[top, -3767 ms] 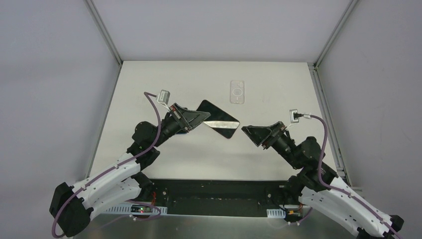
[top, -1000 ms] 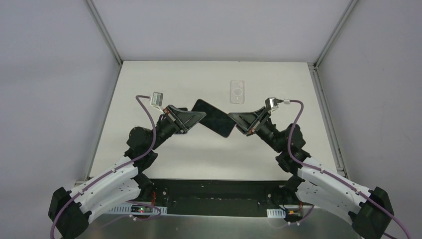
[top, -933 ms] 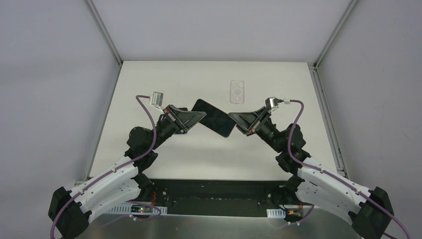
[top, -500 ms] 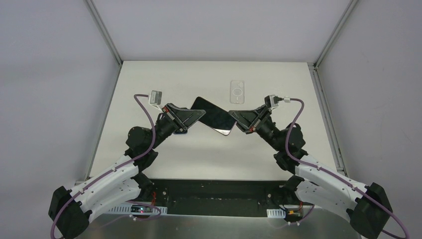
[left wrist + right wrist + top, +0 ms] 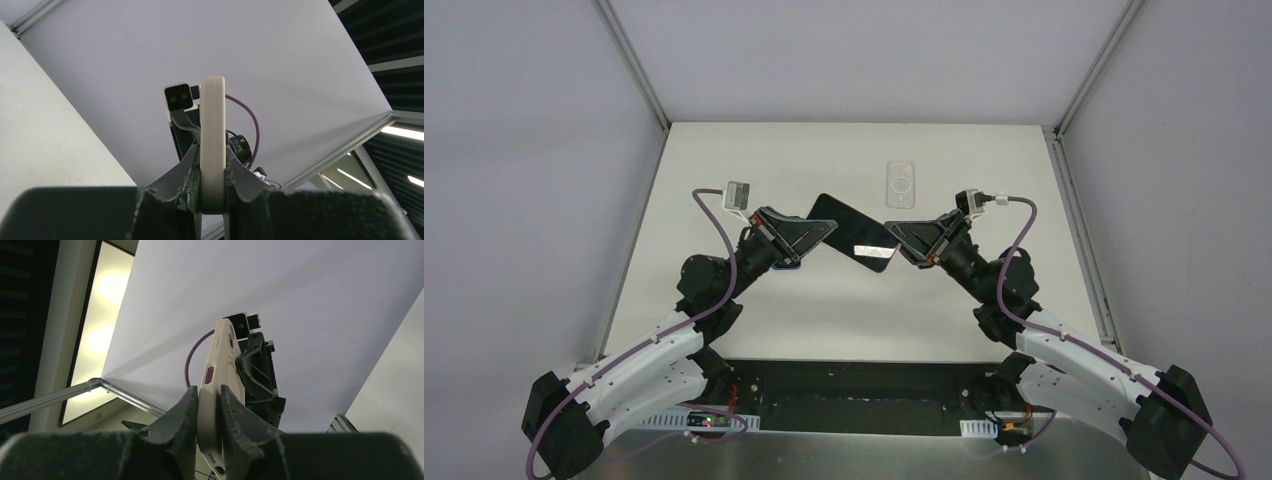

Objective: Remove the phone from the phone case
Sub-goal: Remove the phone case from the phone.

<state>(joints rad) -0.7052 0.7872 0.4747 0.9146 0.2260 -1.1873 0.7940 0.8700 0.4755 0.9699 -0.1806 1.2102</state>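
left pincer and right pincer each pinch one end of phone; clear case lies beyond them on tabletop. Extraction still under way.

phone: dark glossy screen facing up, pale cream edge, purple side button showing in right wrist view. Still in its cream case. Held above the worktop, lying diagonal in top view, far-left corner to near-right corner. Pinched at opposite ends by left claw and right claw.
other phone case: clear, empty, round ring in its back. Flat on worktop, just beyond the phone toward the far edge, not touching it.
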